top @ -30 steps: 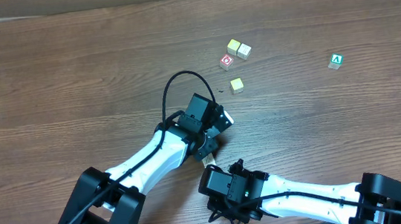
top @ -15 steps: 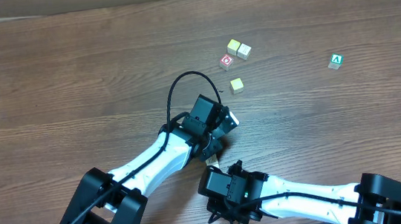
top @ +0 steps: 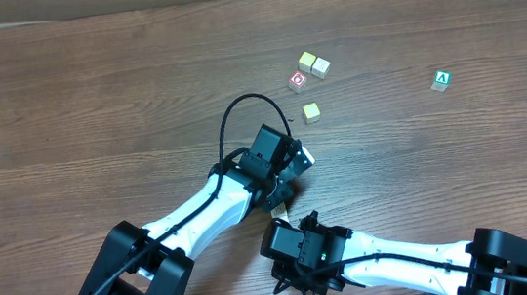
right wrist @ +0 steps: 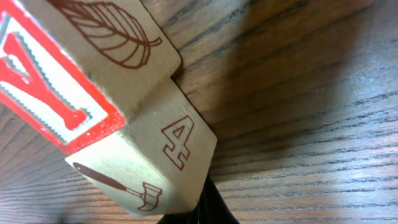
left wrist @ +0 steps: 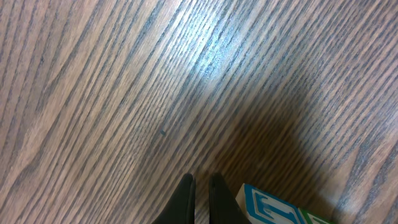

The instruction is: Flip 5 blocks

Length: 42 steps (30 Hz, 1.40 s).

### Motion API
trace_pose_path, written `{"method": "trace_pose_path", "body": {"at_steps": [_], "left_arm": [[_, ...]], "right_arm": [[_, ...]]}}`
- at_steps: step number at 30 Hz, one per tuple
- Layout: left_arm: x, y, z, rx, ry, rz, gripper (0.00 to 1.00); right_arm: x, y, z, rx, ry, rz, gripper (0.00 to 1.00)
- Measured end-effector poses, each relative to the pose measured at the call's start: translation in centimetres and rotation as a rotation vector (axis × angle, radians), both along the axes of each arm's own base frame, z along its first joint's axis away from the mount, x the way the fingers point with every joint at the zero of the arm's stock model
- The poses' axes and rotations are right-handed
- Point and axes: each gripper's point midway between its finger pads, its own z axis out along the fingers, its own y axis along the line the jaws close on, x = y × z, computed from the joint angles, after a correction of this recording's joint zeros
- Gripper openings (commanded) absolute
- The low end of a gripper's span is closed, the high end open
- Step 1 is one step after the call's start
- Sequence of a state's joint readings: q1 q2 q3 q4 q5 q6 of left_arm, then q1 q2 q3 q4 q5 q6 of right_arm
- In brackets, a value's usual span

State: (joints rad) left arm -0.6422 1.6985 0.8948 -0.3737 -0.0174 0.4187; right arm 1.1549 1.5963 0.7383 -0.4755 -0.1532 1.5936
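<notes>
Nudged slightly toward the blocks (top: pixel 312 112) since a second ago, the left claw (left wrist: pixel 199 194) hovers pressed together near them. The right claw (right wrist: pixel 198 213), also pressed together, sits beside two printed cubes (right wrist: pixel 143 155).

upper block (right wrist: pixel 74 62): red Y, perhaps | lower block (right wrist: pixel 155 162): 4 | green cube (top: pixel 443 79): A

surface (top: pixel 90 87): brown wood grain. Overhead: red-on-white block (top: pixel 297 81), three pale yellowish cubes (top: pixel 307 61), green cube (top: pixel 442 80) with white A. Right wrist: pale block (right wrist: pixel 93 56) with red Y and dark red leaf outline; second block (right wrist: pixel 155 162) with red 4 and hammer. Left wrist: blue-on-white block (left wrist: pixel 273 208).
</notes>
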Motion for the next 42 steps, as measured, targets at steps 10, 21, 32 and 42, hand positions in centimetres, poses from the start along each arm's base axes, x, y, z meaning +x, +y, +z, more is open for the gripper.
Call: {"method": "trace_pose_path", "body": {"at_steps": [10, 21, 32, 42], "left_arm": [[-0.1, -0.1, 0.0, -0.008, 0.004, -0.003, 0.04], [-0.5, -1.2, 0.1, -0.018, -0.004, -0.034, 0.04], [-0.5, -1.4, 0.2, -0.018, -0.014, -0.028, 0.04], [-0.4, -1.4, 0.2, -0.023, -0.013, -0.01, 0.04]], "right_arm": [[-0.1, 0.2, 0.0, 0.005, -0.006, 0.006, 0.04], [-0.4, 0.5, 0.0, 0.013, -0.006, 0.02, 0.04], [-0.5, 0.6, 0.0, 0.014, -0.007, 0.023, 0.04], [-0.6, 0.9, 0.0, 0.02, -0.021, 0.031, 0.04]]}}
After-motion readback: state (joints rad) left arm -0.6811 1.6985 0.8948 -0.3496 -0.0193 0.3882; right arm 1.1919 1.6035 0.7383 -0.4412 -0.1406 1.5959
